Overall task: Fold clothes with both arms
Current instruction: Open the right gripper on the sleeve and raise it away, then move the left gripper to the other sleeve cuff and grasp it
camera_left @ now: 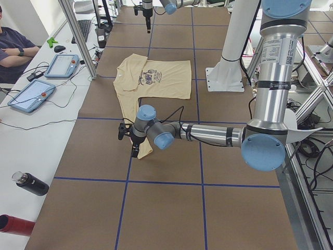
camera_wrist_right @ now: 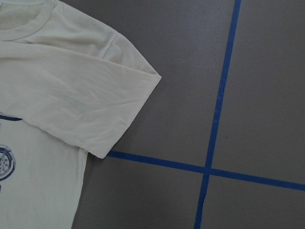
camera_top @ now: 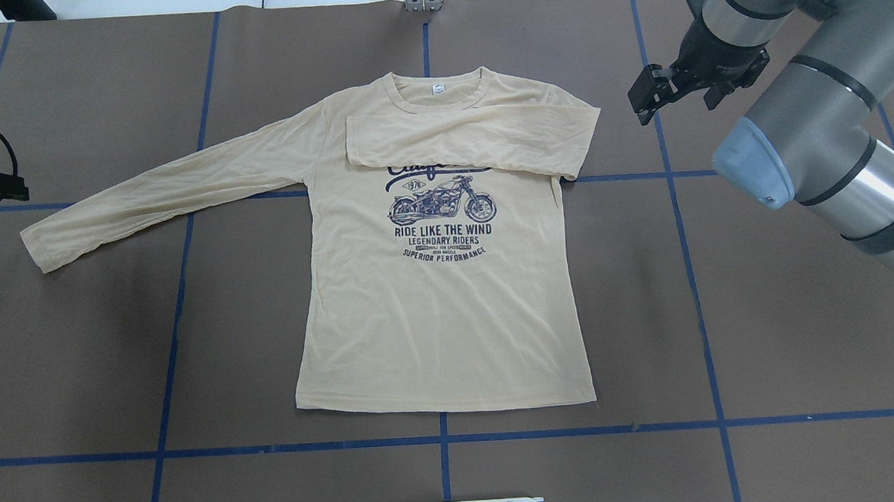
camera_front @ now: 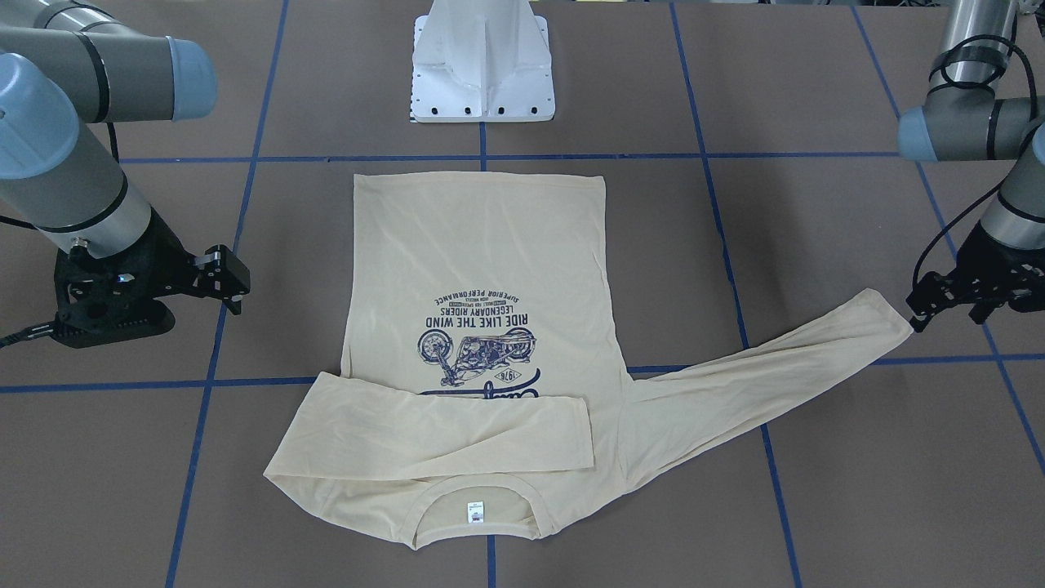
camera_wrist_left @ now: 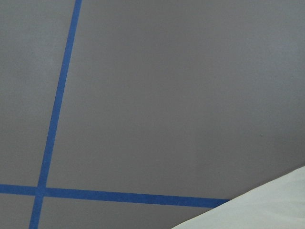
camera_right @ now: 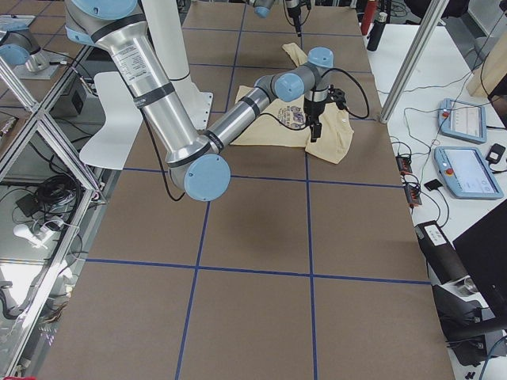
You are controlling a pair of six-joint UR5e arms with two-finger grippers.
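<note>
Here a cream shirt [camera_top: 435, 313] lies print-up on the desk [camera_top: 804, 339], one sleeve folded across its chest; the right tool [camera_top: 678, 105] hovers released nearby, while the left tool [camera_front: 945, 314], beside the other cuff, is open and empty.

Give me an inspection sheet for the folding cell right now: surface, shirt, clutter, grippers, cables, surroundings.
Surface: brown mat with a blue tape grid, lying flat.
Job's things: shirt flat, print up; folded sleeve lies across the chest; outstretched sleeve points to the left arm's side.
Clutter: nothing seen on the mat.
Grippers: right gripper open, empty, beside the folded shoulder; left gripper at the outstretched cuff, open, empty.
Cables: black cable trails from the right gripper, off the shirt.
Surroundings: white pedestal; side bench with teach pendants, bottle, seated person.
</note>
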